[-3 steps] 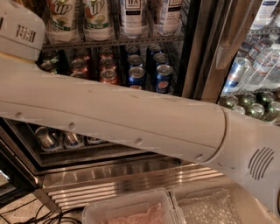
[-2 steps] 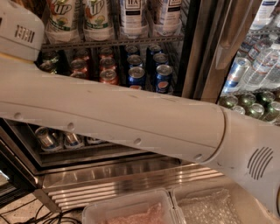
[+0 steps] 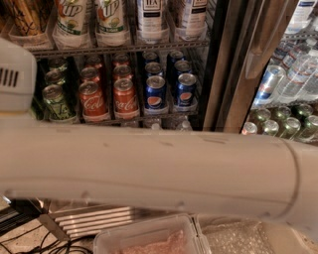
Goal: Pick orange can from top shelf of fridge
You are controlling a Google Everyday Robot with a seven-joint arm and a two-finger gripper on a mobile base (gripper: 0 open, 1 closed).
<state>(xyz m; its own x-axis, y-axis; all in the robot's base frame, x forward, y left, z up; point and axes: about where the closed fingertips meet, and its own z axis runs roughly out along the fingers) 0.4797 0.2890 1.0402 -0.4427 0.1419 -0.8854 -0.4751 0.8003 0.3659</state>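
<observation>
Orange can in tray, gripper off-frame

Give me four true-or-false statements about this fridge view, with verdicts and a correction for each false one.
1. The orange can stands on the top shelf, left of the 7UP drinks. True.
2. The gripper is clamped on the orange can. False: the gripper is out of view; only the white arm shows, crossing the frame below the racks.
3. The Pepsi cans stand right of the Coca-Cola cans. True.
4. The Coca-Cola cans share the top shelf with the orange can. False: they sit on the rack below it.
</observation>
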